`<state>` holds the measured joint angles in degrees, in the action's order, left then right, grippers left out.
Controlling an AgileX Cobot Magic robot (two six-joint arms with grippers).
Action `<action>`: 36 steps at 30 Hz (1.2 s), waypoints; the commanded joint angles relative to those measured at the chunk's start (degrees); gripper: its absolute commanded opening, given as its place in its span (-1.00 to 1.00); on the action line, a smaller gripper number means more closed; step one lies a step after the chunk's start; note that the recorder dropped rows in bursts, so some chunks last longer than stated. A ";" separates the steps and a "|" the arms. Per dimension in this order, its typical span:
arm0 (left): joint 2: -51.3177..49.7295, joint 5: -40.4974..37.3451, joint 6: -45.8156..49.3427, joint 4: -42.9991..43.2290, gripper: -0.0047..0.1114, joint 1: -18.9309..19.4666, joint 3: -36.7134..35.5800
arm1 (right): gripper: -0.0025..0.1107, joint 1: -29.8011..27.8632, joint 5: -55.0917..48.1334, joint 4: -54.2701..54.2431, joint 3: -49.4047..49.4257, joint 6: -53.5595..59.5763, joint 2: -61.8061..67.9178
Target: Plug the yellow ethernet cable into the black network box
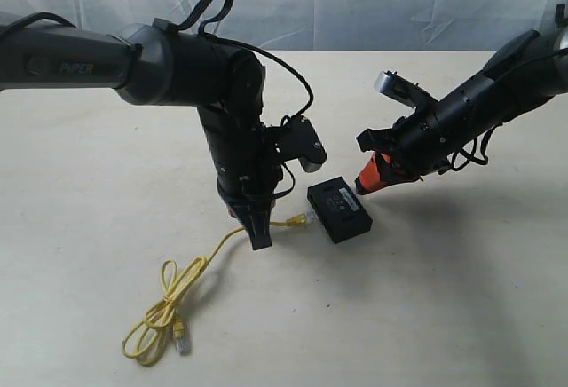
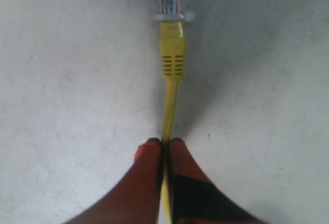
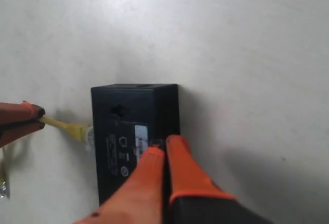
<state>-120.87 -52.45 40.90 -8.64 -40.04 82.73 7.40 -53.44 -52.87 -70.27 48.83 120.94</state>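
Exterior camera hangs back, looking down over the table [image 1: 444, 316]. Both wrist cameras peer close along their fingers [image 2: 149, 157], sharing the yellow ethernet cable [image 2: 172, 59] and black network box [image 3: 128, 131].

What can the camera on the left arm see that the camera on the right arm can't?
Only the left wrist view: the little coloured wires inside the clear plug, seen close up. Only the right wrist view: the top of the black network box with its pale label, and the right end effector, shut, its tips at the box's edge. Both: the yellow ethernet cable pinched in the left end effector, the plug near the box but not plugged in, and the pale table.
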 commanded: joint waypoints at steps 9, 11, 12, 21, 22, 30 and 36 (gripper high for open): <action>0.54 -0.43 0.19 -1.03 -0.92 -0.19 0.28 | -0.97 0.03 0.98 -3.11 0.20 2.40 2.11; 0.54 -0.32 0.19 -1.03 -0.92 -0.19 0.28 | -0.97 0.03 0.20 -4.31 0.20 3.85 2.33; 0.54 -0.32 0.19 -1.03 -0.92 -0.19 0.28 | -0.97 0.03 -0.04 -4.76 0.20 4.10 2.46; 0.54 -0.07 0.19 -1.03 -0.92 -0.19 0.28 | -0.97 0.03 -0.54 -5.02 0.20 4.49 2.72; 0.54 -0.07 0.19 -1.03 -0.92 -0.19 0.28 | -0.97 0.03 -0.77 -5.02 0.20 4.49 2.72; 0.54 1.38 -1.24 -1.03 -0.92 -0.19 0.28 | -0.97 0.03 -1.30 -5.02 0.20 4.49 2.72; 0.54 1.36 -1.37 -1.03 -0.92 -0.19 0.28 | -0.97 0.03 -1.39 -5.02 0.20 4.49 2.72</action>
<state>-120.87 -51.76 40.09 -9.12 -40.04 82.73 7.40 -53.94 -57.27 -70.27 52.82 123.67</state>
